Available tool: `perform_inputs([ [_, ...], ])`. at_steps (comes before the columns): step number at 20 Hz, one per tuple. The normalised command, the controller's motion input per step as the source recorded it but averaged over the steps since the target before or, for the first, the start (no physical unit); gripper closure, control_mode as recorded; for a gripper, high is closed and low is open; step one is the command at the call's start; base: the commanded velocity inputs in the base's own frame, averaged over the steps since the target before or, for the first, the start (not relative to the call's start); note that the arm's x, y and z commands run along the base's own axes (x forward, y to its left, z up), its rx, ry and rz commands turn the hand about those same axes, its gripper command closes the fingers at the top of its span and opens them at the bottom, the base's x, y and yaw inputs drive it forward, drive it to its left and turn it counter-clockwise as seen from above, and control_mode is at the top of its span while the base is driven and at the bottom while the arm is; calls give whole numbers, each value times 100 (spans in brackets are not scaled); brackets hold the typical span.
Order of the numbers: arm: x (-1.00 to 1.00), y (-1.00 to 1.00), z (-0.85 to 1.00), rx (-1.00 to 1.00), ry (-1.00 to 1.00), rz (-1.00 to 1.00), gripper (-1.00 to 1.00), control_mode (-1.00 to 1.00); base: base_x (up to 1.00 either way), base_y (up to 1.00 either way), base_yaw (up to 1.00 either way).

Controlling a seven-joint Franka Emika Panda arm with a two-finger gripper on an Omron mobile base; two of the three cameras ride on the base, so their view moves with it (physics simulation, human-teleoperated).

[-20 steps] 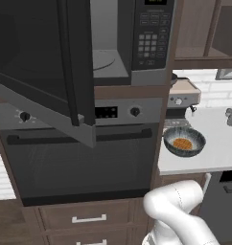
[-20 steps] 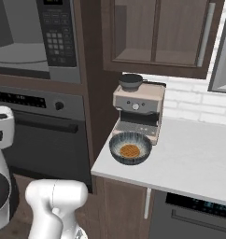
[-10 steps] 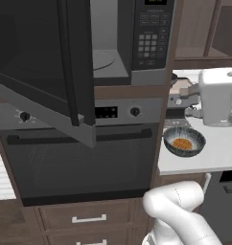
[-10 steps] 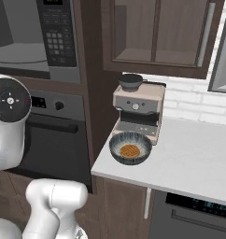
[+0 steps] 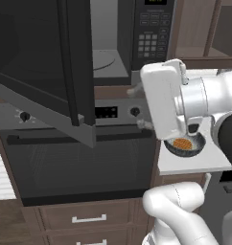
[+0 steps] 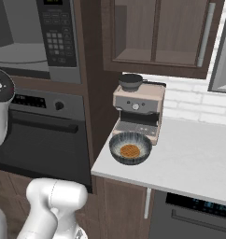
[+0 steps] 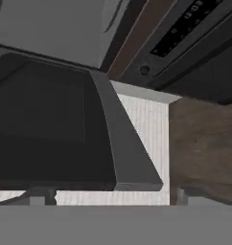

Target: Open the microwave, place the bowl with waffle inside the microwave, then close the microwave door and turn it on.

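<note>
Microwave door [image 5: 46,72] hangs partly open, so pushing it further open comes next: the empty gripper [image 7: 108,198], fingers spread, must reach the door.

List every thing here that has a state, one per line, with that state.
microwave door: swung partly open
microwave: cavity empty, turntable bare
bowl: upright on the counter, in front of the coffee machine
waffle: lying in the bowl
oven: door shut
gripper: open, holding nothing
</note>
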Motion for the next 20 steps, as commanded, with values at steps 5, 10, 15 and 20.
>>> perform_inputs([
  [5, 91, 62, -23, 29, 28, 11, -100, -100, 0, 0, 0],
  [10, 55, 76, -9, 15, 6, 12, -100, -100, 0, 0, 0],
  [15, 5, 96, 0, 0, 4, 16, -100, -100, 0, 0, 0],
  [20, 3, 59, 4, 0, 1, 16, -100, -100, 0, 0, 0],
])
